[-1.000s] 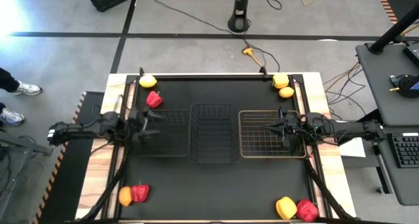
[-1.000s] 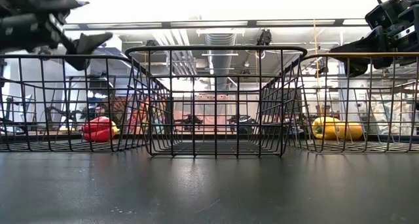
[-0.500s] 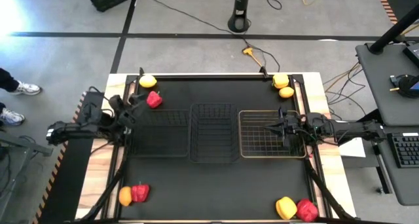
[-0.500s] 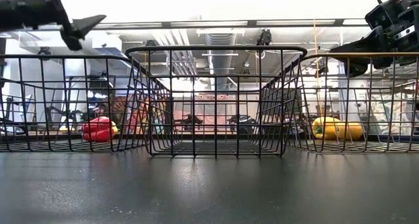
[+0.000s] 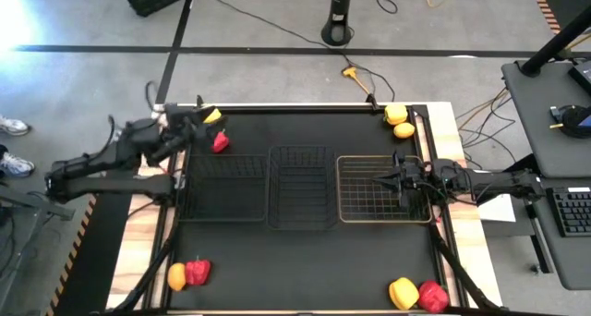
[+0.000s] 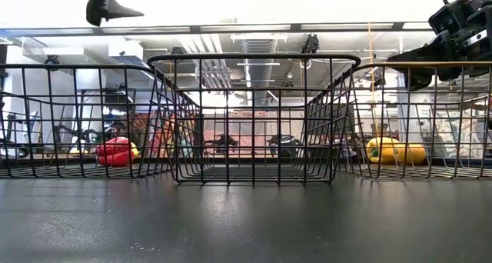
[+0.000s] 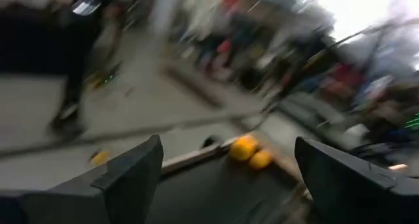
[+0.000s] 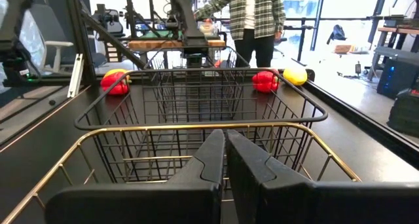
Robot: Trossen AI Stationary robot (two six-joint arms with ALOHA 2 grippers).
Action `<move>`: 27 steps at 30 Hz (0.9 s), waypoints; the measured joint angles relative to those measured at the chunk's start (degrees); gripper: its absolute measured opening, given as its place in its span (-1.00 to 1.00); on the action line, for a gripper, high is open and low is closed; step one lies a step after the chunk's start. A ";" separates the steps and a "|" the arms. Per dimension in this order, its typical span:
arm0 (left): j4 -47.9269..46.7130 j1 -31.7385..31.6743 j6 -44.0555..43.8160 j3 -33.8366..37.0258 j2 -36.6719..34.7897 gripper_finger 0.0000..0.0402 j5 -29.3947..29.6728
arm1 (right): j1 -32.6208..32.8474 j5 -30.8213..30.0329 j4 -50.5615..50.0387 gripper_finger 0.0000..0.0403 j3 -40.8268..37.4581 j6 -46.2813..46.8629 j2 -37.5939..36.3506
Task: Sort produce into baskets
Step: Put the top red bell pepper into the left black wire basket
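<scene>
My left gripper (image 5: 197, 129) is raised over the table's far left corner, open and holding nothing, beside a red pepper (image 5: 219, 142) and a yellow fruit (image 5: 211, 115); the low view shows it high up (image 6: 115, 9). My right gripper (image 5: 380, 178) hovers shut over the pale wire basket (image 5: 355, 205), its fingers together (image 8: 224, 152). Two black baskets, a wide one (image 5: 222, 200) and a narrower one (image 5: 300, 200), stand to that basket's left. More produce lies on the mat: two yellow pieces (image 5: 399, 121) far right, an orange fruit and red pepper (image 5: 187, 273) near left, a yellow and a red pepper (image 5: 417, 294) near right.
The three baskets stand side by side across the middle of the black mat (image 5: 305, 261). A person stands beyond the table's left side (image 8: 252, 14), and a shoe shows on the floor at the left (image 5: 11, 125). Cables and a stand base lie on the floor beyond the far edge.
My left gripper has risen from just above the left black basket's left edge and swung toward the table's far left corner, tipping up from a downward slant to about level. Its fingers stay apart. My right arm has kept still.
</scene>
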State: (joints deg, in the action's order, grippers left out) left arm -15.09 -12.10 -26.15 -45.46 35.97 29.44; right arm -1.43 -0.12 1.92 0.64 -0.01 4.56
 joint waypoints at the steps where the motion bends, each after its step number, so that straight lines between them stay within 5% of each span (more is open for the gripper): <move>1: -4.69 -1.83 -2.49 -3.20 2.56 0.64 -0.04 | 0.00 0.00 0.02 -0.95 0.00 0.00 0.00; 7: -33.01 -15.91 -8.39 -20.65 17.83 0.64 -3.06 | 0.00 0.00 0.01 -0.95 0.01 0.00 0.00; 13: -52.80 -34.23 -8.67 -28.17 32.58 0.64 -12.76 | 0.01 0.00 0.01 -0.95 0.01 0.00 0.00; 18: -56.12 -41.77 -7.07 -27.58 42.22 0.64 -16.99 | 0.01 0.00 0.00 -0.95 0.02 0.00 0.00; 27: -52.86 -42.53 -3.72 -27.23 53.88 0.64 -17.13 | 0.00 -0.01 0.00 -0.95 0.00 0.00 0.00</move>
State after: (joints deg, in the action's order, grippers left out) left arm -67.95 -54.63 -29.87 -72.69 89.84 12.30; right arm -1.43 -0.13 1.92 0.64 -0.01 4.56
